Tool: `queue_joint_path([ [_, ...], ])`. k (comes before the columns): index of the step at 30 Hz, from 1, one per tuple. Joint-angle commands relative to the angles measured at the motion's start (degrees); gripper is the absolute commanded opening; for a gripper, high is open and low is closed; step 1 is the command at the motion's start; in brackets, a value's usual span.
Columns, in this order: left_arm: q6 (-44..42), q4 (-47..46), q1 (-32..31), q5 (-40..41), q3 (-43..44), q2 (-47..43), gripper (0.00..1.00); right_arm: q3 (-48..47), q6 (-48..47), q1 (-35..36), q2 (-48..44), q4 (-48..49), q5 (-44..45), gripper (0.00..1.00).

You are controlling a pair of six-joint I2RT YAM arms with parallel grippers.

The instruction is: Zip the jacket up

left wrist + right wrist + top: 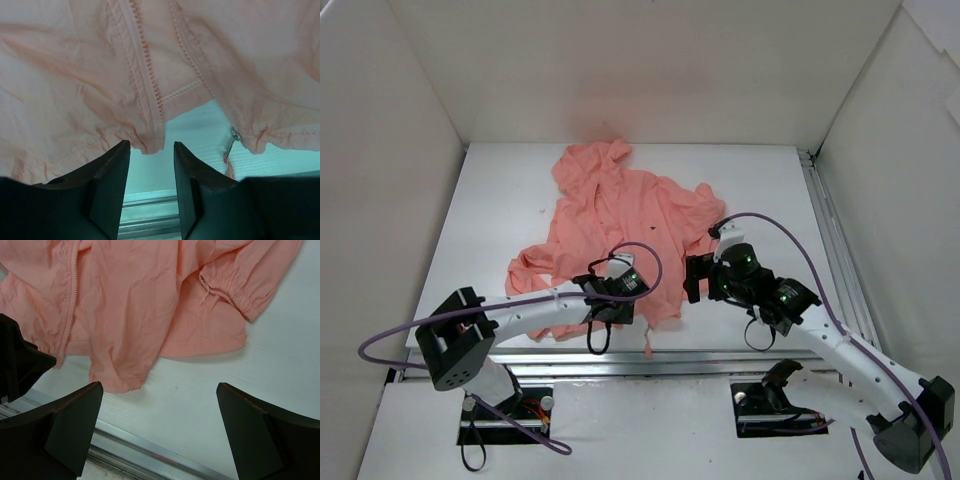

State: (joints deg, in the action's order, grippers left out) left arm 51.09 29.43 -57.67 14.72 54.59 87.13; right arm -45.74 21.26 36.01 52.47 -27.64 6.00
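The salmon-pink jacket (pixel 620 215) lies crumpled and unzipped in the middle of the white table, hood toward the back. My left gripper (pixel 617 300) hovers at its near hem. In the left wrist view the jaws of this gripper (pixel 151 145) stand a narrow gap apart, and the bottom end of one zip strip (pixel 147 85) hangs just at their tips, unclamped. The metal zip pull (pixel 233 137) dangles from the other front edge, to the right. My right gripper (pixel 698 278) (pixel 159 385) is wide open above bare table, right of the hem (pixel 117 382).
A metal rail (pixel 650 345) runs along the table's near edge, just below both grippers. An elastic sleeve cuff (pixel 235 295) lies beyond the right gripper. White walls enclose the table on three sides. A purple cable loops over each arm.
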Motion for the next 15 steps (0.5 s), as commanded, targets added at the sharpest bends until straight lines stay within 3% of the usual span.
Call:
queue_joint_path([
  [1, -1.8, -2.0, 0.6, -2.4, 0.8, 0.9, 0.36, -0.1, 0.1, 0.6, -1.1, 2.1, 1.2, 0.98],
  [15, -1.3, -1.4, 1.2, -2.9, -1.7, -0.1, 0.34, 1.2, 0.4, 0.6, -3.4, 1.9, 0.2, 0.98],
])
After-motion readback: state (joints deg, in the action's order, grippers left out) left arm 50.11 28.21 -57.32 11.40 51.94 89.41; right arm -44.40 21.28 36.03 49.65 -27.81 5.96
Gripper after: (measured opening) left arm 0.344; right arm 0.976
